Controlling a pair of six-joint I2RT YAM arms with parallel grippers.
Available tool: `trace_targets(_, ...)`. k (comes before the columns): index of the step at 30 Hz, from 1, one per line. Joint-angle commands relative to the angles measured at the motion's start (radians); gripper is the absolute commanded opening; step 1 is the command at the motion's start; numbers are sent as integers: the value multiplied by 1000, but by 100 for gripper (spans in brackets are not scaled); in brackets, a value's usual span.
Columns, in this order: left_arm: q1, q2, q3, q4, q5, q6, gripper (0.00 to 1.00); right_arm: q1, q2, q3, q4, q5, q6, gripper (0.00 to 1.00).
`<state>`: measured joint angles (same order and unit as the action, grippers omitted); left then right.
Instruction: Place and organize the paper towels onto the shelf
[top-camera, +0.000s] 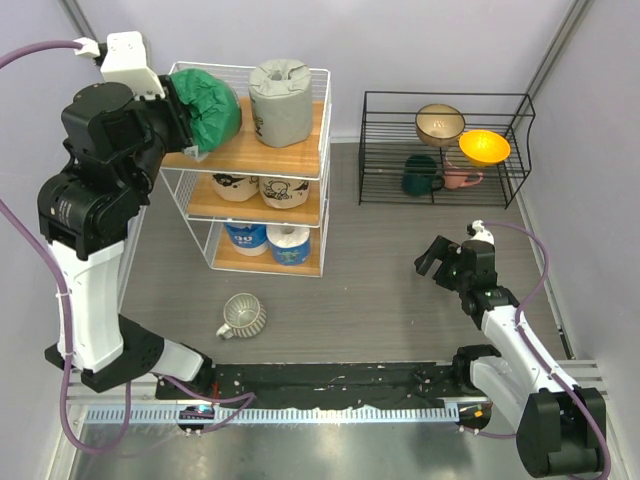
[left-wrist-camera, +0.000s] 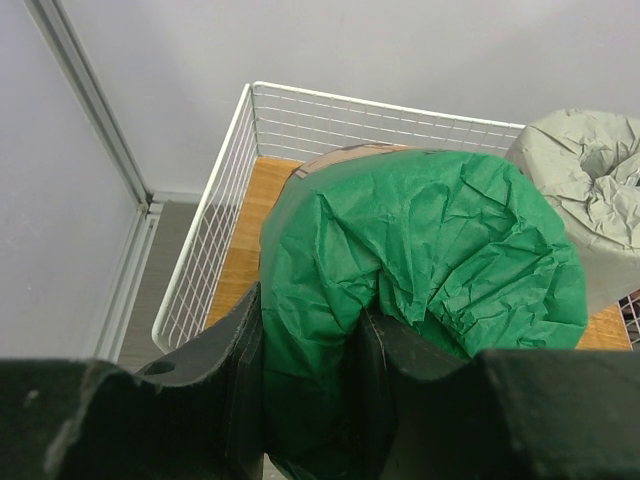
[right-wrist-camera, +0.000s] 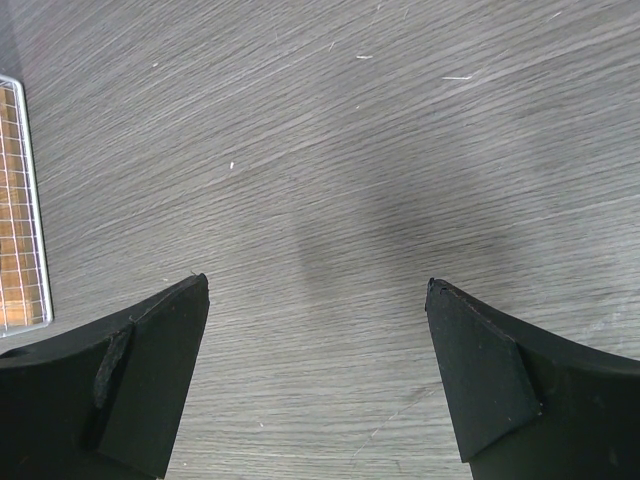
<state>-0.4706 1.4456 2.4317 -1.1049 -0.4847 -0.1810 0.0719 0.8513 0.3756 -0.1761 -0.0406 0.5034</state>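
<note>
- Your left gripper (left-wrist-camera: 310, 345) pinches the green paper towel roll (left-wrist-camera: 440, 250), with a finger pressed into the crumpled wrap on each side.
- The roll hangs at the left end of the top tier of the white wire shelf (top-camera: 300, 150), at 9 o'clock from the grey roll (top-camera: 280, 100) standing on that board. The two look close, and you cannot tell whether they touch.
- From the top view, the green roll is inside the shelf's left rim. You cannot tell whether its base rests on the wood yet.
- The other tiers are filled: two tan printed rolls (top-camera: 260, 188) in the middle, two blue and white rolls (top-camera: 268, 240) at the bottom.
- This looks like the last placement, so the task is probably near its end.
- Next, spread the fingers and back out without dragging the wrap.
- Take care not to nudge the grey roll.
- Your right gripper (right-wrist-camera: 318, 290) is spread wide and holds nothing over the bare table (top-camera: 370, 290), at 4 o'clock from the shelf.
</note>
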Motion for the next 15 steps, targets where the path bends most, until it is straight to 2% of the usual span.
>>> trace_targets(1,4,-11,-17,50,21,-17,24,5,0,3,43,-7,3,96)
trace_targets(7,6,4,-37,56,28,-17,30,3,3,6,43,-5,1,96)
trace_targets(8,4,7,-37,53,28,-17,35,3,6,6,44,-7,0,96)
trace_targets(10,6,9,-42,54,28,-17,39,3,6,8,44,-5,-2,96)
trace_targets(14,4,9,-57,71,24,-12,59,3,6,6,44,-5,0,95)
trace_targets(15,4,7,-57,73,23,-9,61,3,6,6,44,-8,0,95)
